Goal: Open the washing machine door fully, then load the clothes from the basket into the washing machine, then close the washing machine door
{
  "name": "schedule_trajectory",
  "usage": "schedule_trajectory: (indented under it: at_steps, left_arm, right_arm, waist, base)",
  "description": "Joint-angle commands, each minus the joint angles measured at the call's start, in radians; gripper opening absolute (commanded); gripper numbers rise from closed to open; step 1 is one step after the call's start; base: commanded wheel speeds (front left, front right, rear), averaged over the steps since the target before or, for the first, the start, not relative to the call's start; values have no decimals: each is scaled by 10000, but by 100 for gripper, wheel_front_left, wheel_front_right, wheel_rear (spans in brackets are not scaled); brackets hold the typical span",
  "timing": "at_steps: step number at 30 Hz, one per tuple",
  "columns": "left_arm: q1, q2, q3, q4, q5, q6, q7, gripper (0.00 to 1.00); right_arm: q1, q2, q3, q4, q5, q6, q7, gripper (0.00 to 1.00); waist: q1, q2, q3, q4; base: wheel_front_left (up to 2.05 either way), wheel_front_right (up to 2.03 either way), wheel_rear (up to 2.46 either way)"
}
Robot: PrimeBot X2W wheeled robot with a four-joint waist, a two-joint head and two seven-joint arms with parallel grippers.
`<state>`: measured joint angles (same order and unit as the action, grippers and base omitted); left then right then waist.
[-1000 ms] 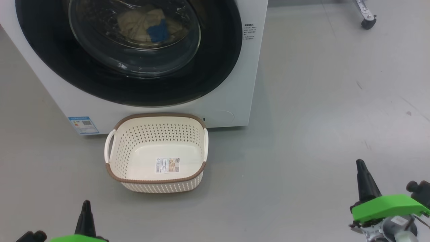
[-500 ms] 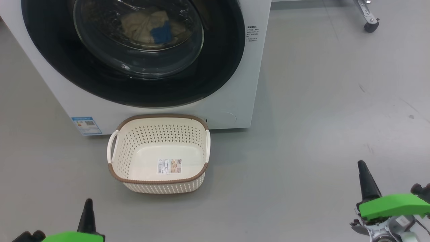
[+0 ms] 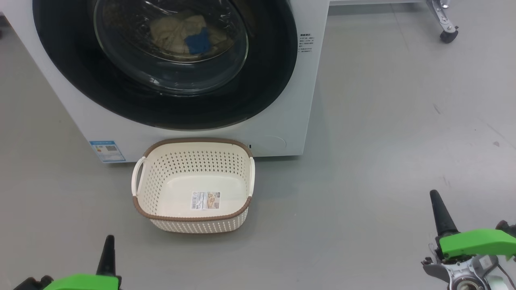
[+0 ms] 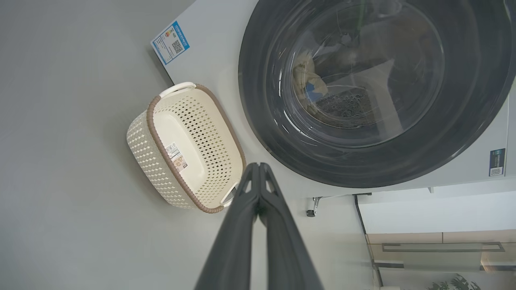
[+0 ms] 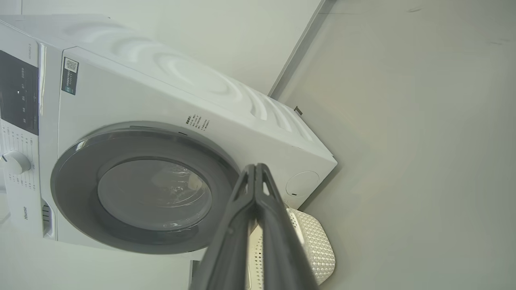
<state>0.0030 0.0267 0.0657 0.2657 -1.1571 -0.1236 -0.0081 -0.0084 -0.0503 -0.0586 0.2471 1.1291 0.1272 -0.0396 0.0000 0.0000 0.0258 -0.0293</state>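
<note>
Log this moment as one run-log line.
washing machine door: shut | clothes: inside washing machine | basket: empty, on floor | left gripper: shut, empty | right gripper: shut, empty

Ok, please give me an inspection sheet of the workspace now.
Surface: grey floor, few dark marks.
Job's things: door shut; clothes inside washer, seen through the door; basket empty, on the floor before the washer.
Clutter: nothing seen.
Grippers: left gripper and right gripper shut, holding nothing, apart from the basket.
Cables: maybe a thin wire at the right wrist.
Surroundings: caster at far right; pale wall behind the washer.
</note>
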Motion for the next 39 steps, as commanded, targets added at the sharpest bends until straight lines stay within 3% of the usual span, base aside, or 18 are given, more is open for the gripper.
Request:
schedule_trajectory:
  at_steps: [1,39]
  left_arm:
    - [-552,176,303,-266,-302,-48,81,0]
    - [-1102,234,478,-203,-4444,-71,1194,0]
  right_arm:
    - [-566,-225,57,-284,350,25,103,0]
    - [-961,-224,-236,-45,4974,35,1258,0]
  waist:
    - [0,0,-9,12]
    - [0,0,-223,288]
  base:
    - [0,0,0]
    - [0,0,0]
